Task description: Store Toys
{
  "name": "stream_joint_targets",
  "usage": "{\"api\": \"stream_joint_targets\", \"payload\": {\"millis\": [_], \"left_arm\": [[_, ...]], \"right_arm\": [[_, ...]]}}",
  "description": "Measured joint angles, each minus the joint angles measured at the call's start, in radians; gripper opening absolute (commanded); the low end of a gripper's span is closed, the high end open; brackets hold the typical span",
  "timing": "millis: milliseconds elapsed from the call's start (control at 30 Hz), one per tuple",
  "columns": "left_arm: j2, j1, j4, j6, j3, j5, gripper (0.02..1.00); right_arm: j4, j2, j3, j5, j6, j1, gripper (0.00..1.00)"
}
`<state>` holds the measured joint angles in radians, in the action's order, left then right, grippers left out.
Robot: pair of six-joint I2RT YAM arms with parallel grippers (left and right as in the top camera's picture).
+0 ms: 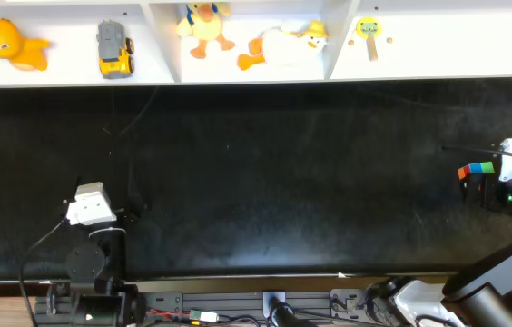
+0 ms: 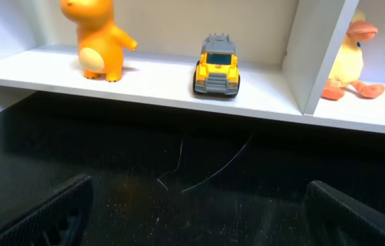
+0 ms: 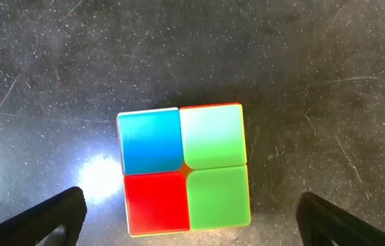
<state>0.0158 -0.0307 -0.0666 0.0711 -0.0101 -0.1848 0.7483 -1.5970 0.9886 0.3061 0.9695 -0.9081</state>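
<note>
Glossy plastic cube [image 3: 184, 169]; scratched speckled black tabletop [image 3: 315, 61]; plush duck [image 2: 353, 58]

the white shelf [image 1: 419, 71] is brightly lit, the black table [image 1: 256, 182] is left dim; glare is thrown beside the cube [image 3: 184, 167] (a soft white patch).

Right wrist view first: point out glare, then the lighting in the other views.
Right wrist view: a bright glare spot on the black table beside the colour cube. Top view: the white shelf is brightly lit, almost washed out, against the dark table. Left wrist view: lit shelf under the yellow truck, dim table with scratches catching light.
</note>
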Motion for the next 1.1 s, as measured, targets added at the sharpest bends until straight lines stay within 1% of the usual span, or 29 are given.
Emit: {"api": "stream_joint_targets", "payload": {"millis": [333, 467, 567, 600, 1100], "left_arm": [[0.0, 0.0, 0.0, 0.0, 0.0, 0.0, 0.998], [0.0, 0.0, 0.0, 0.0, 0.0, 0.0, 0.998], [0.0, 0.0, 0.0, 0.0, 0.0, 0.0, 0.998], [0.0, 0.0, 0.0, 0.0, 0.0, 0.0, 0.998], [0.0, 0.0, 0.0, 0.0, 0.0, 0.0, 0.998]], "right_arm": [[-0.016, -0.002, 0.0, -0.032, 0.007, 0.009, 0.996], [-0.015, -0.003, 0.0, -0.043, 0.013, 0.035, 0.943], [-0.016, -0.004, 0.0, -0.045, 0.018, 0.045, 0.851], [-0.016, -0.005, 0.0, -0.047, 0.017, 0.046, 0.844], [-0.011, -0.013, 0.0, -0.058, -0.026, 0.046, 0.838]]}}
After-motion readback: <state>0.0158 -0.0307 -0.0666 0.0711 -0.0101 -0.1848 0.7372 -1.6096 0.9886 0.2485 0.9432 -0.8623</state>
